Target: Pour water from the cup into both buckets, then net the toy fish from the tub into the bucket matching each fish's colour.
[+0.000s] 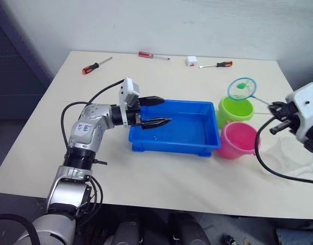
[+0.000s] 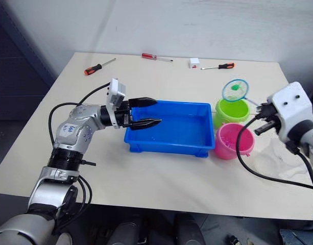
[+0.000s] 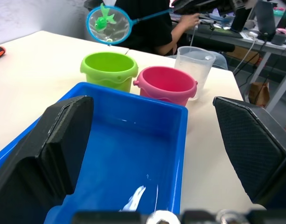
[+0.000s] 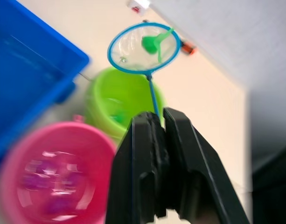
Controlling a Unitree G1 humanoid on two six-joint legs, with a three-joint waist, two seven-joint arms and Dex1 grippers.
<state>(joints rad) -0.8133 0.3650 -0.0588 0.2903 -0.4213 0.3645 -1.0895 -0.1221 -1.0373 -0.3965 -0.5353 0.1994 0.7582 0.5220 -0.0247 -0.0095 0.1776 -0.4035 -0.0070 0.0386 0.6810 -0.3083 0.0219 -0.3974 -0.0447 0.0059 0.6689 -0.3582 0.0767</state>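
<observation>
Right gripper point(image 4: 159, 140): right edge of the head views; fingers pressed together on the net handle.
Net point(image 1: 241, 89): hoop raised above the green bucket, upper right of centre; handle runs down-right to the right gripper.
Green fish point(image 4: 154, 43): lies in the net mesh.
Green bucket point(image 1: 235, 110): just right of the tub's far right corner, touching the pink bucket.
Pink bucket point(image 1: 238, 140): nearer the camera than the green bucket, just beside the tub's right end; pinkish shapes inside, blurred.
Tub point(image 1: 203, 147): centre of the table; water glints on its floor.
Left gripper point(image 1: 161, 111): left of centre, fingers spread wide and holding nothing, over the tub's left end.
Cup point(image 3: 194, 65): clear, right of the pink bucket, near the table's right edge.
Screwdrivers point(image 1: 96, 65): three, red-handled, along the table's far edge.
White block point(image 1: 192, 61): between two screwdrivers, far edge.
Person point(image 3: 152, 23): dark top, seated beyond the table in the left wrist view.
</observation>
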